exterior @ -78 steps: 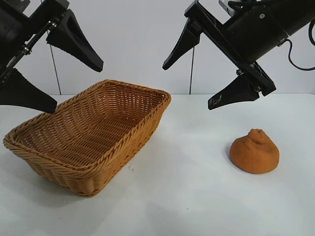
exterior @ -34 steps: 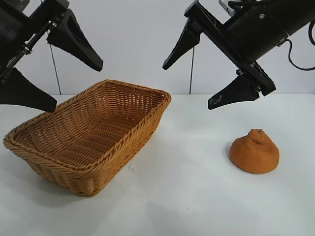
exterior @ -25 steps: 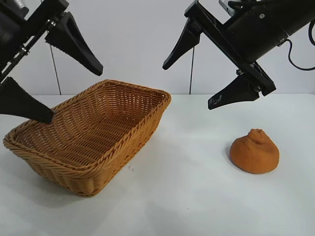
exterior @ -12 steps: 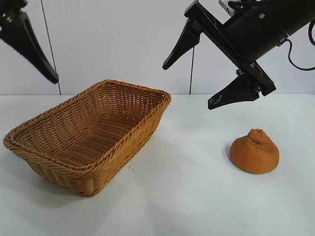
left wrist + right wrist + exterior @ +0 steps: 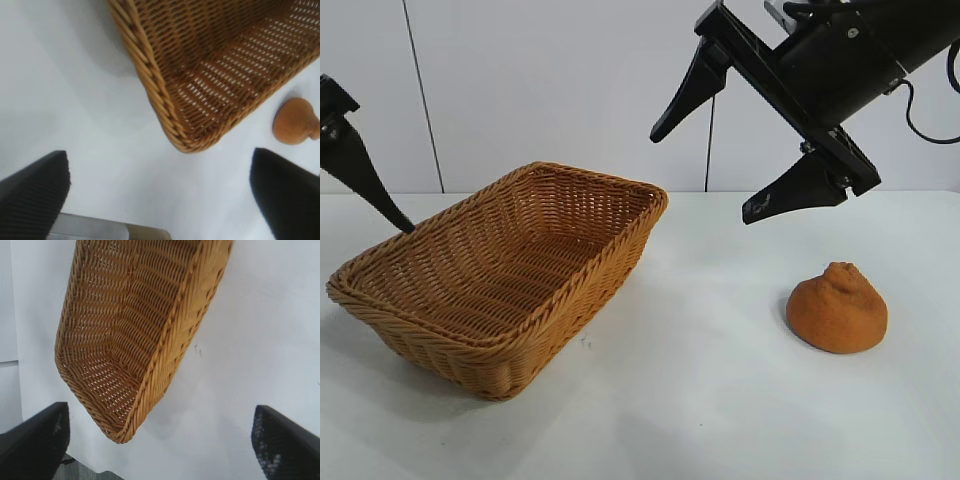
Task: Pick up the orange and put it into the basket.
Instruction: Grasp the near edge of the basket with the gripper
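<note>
The orange [image 5: 837, 309] sits on the white table [image 5: 720, 400] in the lower right of the exterior frame, knobby bump up, with nothing touching it. In my left wrist view it shows at the right edge [image 5: 295, 121], just beyond the basket's near corner and apart from it.

The basket [image 5: 510, 345] lies at centre left of the exterior frame, well apart from the orange, with bare table between them. Its woven floor and flaring walls are open to view and I can see nothing inside it. Both wrist views look down into it [image 5: 165, 100] [image 5: 165, 355] and show only wicker, though neither takes in the whole interior.

My right gripper [image 5: 705, 165] hangs in the upper right of the exterior frame, above the gap between basket and orange. Its fingers are spread wide, one fingertip high near top centre and the other lower, above the orange, and it holds nothing.

My left gripper [image 5: 160, 200] is at the far left edge of the exterior frame, where only one dark finger [image 5: 355, 170] shows, pointing down toward the basket's far left rim without touching it. In the left wrist view its two fingers stand far apart over bare table, gripping nothing.
</note>
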